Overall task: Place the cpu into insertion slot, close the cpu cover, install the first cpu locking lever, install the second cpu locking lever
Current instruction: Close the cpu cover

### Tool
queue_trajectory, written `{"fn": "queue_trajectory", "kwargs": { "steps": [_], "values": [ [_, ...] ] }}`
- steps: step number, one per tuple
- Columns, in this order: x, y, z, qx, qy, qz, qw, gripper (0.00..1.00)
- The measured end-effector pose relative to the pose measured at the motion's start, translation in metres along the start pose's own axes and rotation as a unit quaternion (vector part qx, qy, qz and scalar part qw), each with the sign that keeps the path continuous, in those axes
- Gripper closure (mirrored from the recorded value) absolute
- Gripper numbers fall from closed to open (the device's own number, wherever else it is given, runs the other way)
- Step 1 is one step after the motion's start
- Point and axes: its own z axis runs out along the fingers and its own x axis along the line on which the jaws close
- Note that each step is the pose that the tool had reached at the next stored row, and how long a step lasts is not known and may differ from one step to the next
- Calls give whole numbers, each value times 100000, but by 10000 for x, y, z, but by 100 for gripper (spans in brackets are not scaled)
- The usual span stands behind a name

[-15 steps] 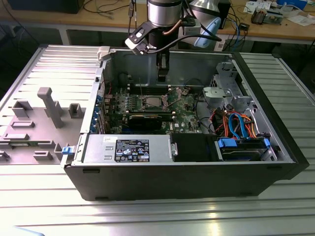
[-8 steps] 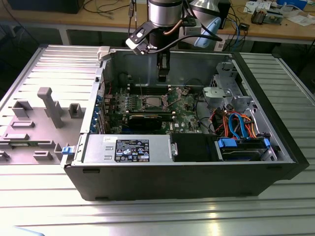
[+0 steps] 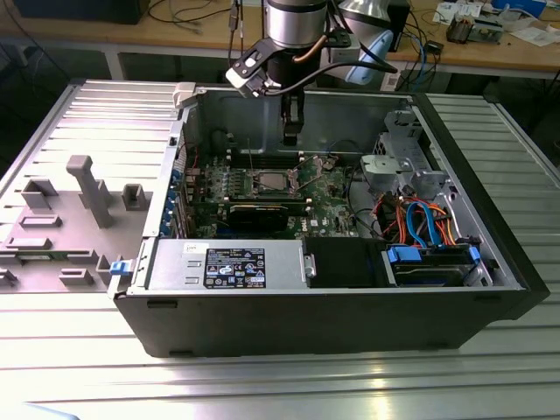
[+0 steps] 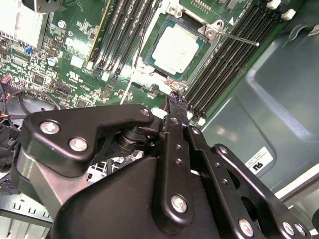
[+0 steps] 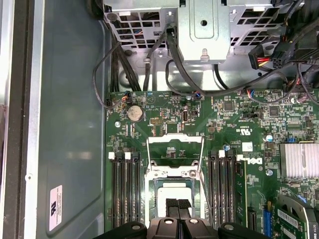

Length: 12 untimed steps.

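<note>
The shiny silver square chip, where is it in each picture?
Exterior view: the small flat silver square chip lies in the middle of the green circuit board, just below the black hand.
Second wrist view: the chip lies in full sight, beyond the hand's tips.
First wrist view: the chip is partly covered by the hand's tips.
Shared landmark: the green circuit board surrounds it everywhere.

The exterior view looks down from well back over the whole case [image 3: 306, 325]. Both wrist views ride on me, close above the board [image 5: 239, 124], and share the cpu [image 4: 174, 50].
</note>
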Motion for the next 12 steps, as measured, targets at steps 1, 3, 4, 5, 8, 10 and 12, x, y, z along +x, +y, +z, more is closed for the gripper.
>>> {"fn": "queue_trajectory", "kwargs": {
  "steps": [1,3,4,5,8,10,12],
  "values": [
    [0,1,0,-1,-3,-7,100000,89],
    [0,1,0,0,-2,-8,100000,89],
    [0,2,0,-2,-2,-5,100000,89],
    [0,2,0,0,-3,-4,100000,89],
    [0,2,0,-1,-1,-6,100000,89],
    [0,2,0,0,-2,-5,100000,89],
    [0,3,0,0,-3,-6,100000,89]
  ]
}}
